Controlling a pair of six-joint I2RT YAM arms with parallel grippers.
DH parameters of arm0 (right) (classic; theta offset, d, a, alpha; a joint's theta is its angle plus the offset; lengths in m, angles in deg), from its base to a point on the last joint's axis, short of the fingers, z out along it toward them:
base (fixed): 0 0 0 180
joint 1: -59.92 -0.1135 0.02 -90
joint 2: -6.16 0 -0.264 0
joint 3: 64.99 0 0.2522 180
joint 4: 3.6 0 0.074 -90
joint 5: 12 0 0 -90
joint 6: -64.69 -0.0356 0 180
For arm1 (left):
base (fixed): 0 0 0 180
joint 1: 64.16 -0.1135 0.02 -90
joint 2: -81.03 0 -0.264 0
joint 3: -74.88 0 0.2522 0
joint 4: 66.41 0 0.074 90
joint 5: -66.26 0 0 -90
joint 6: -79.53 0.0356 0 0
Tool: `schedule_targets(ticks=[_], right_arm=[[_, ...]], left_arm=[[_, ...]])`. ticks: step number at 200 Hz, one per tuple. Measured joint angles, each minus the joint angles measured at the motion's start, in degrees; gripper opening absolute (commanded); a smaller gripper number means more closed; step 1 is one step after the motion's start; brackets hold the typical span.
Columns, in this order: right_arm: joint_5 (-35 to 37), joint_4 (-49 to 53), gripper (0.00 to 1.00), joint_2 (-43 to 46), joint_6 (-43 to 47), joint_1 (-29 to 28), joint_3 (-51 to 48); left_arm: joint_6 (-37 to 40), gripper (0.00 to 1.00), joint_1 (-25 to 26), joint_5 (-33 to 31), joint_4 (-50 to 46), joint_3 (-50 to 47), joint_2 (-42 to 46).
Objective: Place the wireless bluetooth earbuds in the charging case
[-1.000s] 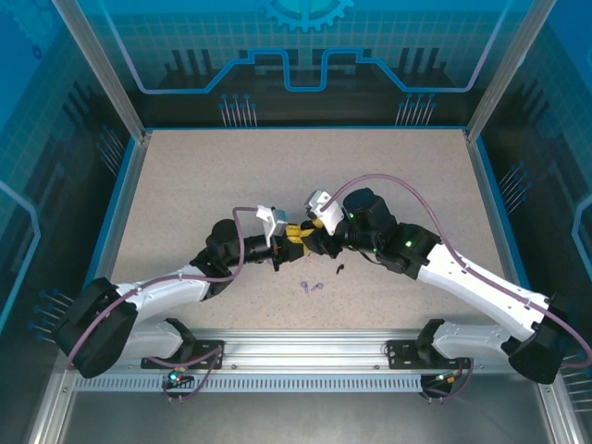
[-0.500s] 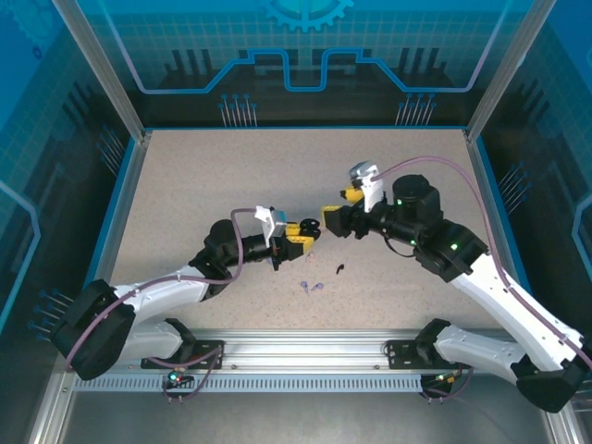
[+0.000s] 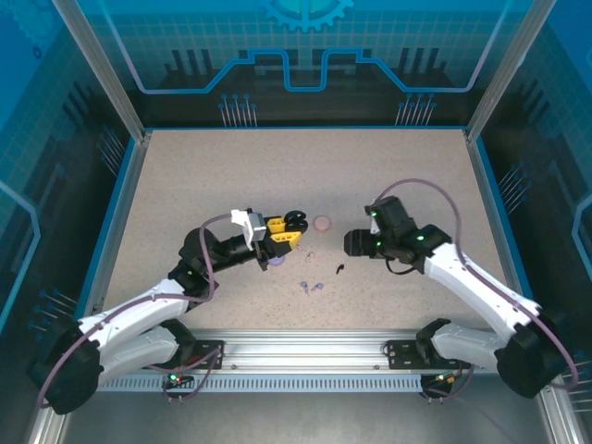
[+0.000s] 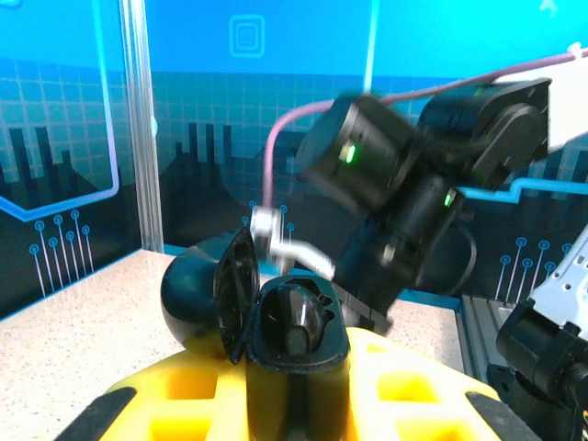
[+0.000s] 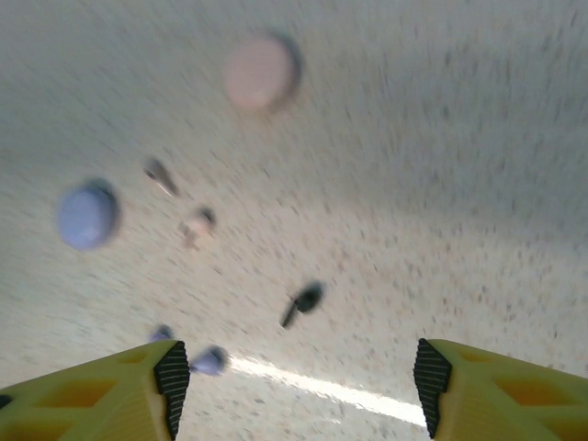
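My left gripper (image 3: 289, 228) is shut on the black charging case (image 4: 292, 363), which it holds upright above the table with its lid (image 4: 234, 292) swung open. A glossy black earbud (image 4: 301, 320) seems to sit in one well. My right gripper (image 3: 352, 243) hovers open over the table to the right, nothing between its fingers (image 5: 171, 386). Below it one black earbud (image 5: 301, 301) lies loose on the table (image 3: 339, 270). Two purple earbuds (image 3: 312, 286) lie nearer the front edge, and two pale pink earbuds (image 5: 196, 225) lie by the left gripper.
A closed pink round case (image 3: 322, 223) lies between the two grippers. A closed purple round case (image 3: 276, 264) lies just under the left gripper. Blue rails and glass walls (image 3: 129, 139) bound the speckled table.
The right gripper has let go at the black case, opened, and pulled back to the right and lower. The left arm has drawn the case slightly left.
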Motion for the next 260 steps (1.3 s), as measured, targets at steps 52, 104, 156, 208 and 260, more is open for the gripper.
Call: schedule_targets(ticks=[52, 104, 156, 208, 260], right_arm=[[4.81, -1.81, 0.72, -13.86, -2.64, -7.52, -0.33], [6.93, -3.58, 0.55, -18.51, -3.58, -7.93, -0.20], [6.73, -5.92, 0.47, -20.13, -3.61, -7.80, -0.20], [6.27, -7.08, 0.37, -21.86, -3.58, -7.72, -0.15], [5.55, -7.34, 0.32, -22.49, -3.56, -7.30, -0.15]], left_arm=[[0.74, 0.00, 0.00, -0.66, -2.67, 0.00, 2.38], [0.72, 0.00, 0.00, -0.81, -4.20, 0.00, 2.38], [0.72, 0.00, 0.00, -0.87, -4.46, 0.00, 2.38], [0.72, 0.00, 0.00, -0.87, -4.46, -0.02, 2.38], [0.72, 0.00, 0.00, -0.90, -4.46, -0.02, 2.38]])
